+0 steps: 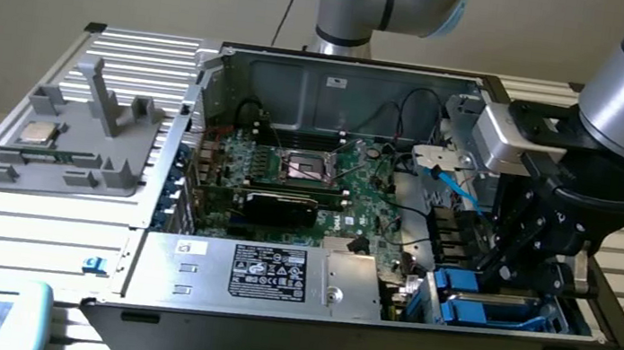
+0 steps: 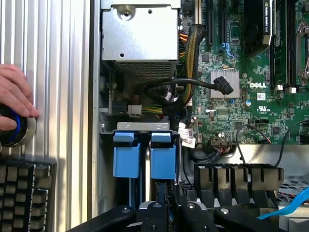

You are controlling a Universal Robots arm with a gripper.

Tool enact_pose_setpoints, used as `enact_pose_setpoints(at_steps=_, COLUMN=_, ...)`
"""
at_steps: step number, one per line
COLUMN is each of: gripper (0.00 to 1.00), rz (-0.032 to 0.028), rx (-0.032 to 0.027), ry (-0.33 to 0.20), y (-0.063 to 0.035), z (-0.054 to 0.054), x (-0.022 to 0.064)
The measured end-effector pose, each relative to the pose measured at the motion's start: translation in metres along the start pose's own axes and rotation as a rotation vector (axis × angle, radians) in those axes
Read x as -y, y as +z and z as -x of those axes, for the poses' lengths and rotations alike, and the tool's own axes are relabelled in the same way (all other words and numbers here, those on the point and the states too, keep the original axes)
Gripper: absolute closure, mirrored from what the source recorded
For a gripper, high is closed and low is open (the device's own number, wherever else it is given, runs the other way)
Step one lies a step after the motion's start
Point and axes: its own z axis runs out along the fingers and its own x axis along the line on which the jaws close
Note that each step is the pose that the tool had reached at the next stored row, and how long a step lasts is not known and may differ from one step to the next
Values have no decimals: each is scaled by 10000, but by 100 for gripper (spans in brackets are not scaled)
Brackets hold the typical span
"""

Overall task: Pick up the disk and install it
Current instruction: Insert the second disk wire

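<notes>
Black fingers (image 2: 166,212) reach straight down, nearly closed, into blue-bracketed disk (image 2: 145,162) bay.

The exterior view looks down at an angle from above and in front of an open computer case (image 1: 269,314) lying on a slatted metal table (image 1: 41,221), taking in the whole case. The wrist view looks almost straight down, close, into the case. Both views share the blue drive bay (image 1: 488,309) (image 2: 145,159) and the motherboard (image 1: 311,184) (image 2: 251,96).

1 open computer case (image 1: 267,332), 2 blue carriers (image 2: 126,159), 1 keyboard (image 2: 24,193), 1 hand (image 2: 14,96).
</notes>
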Motion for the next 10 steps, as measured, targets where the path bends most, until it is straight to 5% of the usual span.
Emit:
enact_pose_setpoints(at_steps=7, gripper=75, rz=-1, rx=5, ry=-2, y=-24, z=0, x=0)
enact_pose_setpoints(at_steps=10, gripper=75, rz=0, rx=-11, ry=0, y=-125, z=-1, x=-4)
